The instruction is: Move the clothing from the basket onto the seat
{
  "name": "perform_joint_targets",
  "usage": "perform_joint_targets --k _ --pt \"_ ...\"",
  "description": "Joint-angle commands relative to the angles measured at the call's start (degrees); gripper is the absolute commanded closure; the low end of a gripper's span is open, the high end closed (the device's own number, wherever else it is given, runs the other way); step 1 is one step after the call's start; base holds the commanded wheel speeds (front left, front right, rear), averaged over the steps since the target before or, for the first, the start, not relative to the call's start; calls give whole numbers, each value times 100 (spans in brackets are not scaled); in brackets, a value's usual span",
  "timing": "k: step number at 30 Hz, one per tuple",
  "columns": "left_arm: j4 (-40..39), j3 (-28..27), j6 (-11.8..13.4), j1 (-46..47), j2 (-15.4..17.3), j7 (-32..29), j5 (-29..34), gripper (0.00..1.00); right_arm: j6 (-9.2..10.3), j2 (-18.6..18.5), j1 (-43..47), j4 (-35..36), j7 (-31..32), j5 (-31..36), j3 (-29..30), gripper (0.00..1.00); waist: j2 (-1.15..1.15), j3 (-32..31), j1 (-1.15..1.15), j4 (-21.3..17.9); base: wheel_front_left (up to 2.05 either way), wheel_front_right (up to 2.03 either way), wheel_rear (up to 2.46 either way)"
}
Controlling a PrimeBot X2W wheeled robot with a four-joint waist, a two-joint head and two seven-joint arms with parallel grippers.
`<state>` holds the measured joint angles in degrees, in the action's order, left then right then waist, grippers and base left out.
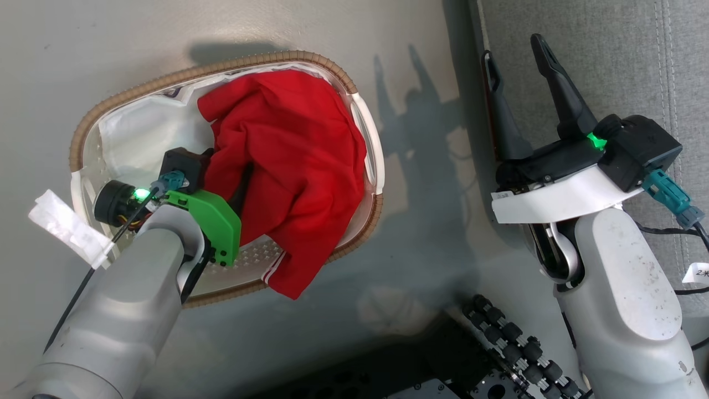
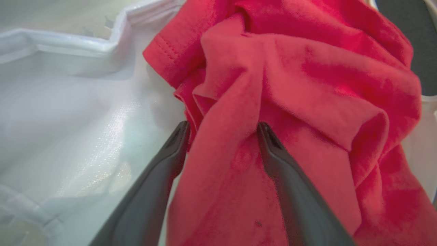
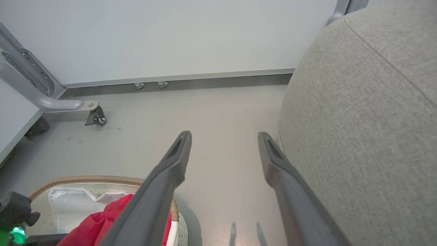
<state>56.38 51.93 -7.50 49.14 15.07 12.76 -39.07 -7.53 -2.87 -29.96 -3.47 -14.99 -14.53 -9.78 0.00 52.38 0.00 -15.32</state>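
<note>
My left claw (image 2: 222,128) is down in the basket (image 1: 166,80), wide open, straddling a fold of the clothing (image 1: 293,160) heaped at the basket's right end. This is the grasp: next I should pinch, lift, and carry to the seat (image 1: 609,55). My right claw (image 1: 512,49) hovers open at its edge.

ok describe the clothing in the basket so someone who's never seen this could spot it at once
Start at the big grey seat; on the floor beside it sits an oval white basket with a brown rim. The clothing is the crumpled bright red heap in its seat-side half, one hem spilling over the rim. Its red sets it apart from the plain white lining beside it.
</note>
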Motion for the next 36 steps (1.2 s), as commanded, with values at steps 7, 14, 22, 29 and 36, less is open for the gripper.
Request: perform_joint_targets --k 7,14,22,29,36 --pt "-93 662 5 255 142 -128 -652 0 8 -13 -32 24 -29 -29 13 0 0 56 0 1 0 0 0" --pt "-41 1075 5 324 167 55 -1070 100 8 -15 -85 -90 -29 25 24 0 0 -41 0 52 0 0 0" --pt "-129 1315 5 78 173 230 -1499 100 8 -15 -113 -283 -29 130 -35 0 0 -519 0 106 0 0 0" --pt "-341 1050 5 -190 156 249 -1417 100 8 -16 -4 -488 -29 197 -5 0 0 -1112 0 262 0 0 0" --pt "-724 422 5 -840 139 246 -926 100 8 -17 221 -760 -29 239 74 0 0 -1887 0 495 0 0 0"
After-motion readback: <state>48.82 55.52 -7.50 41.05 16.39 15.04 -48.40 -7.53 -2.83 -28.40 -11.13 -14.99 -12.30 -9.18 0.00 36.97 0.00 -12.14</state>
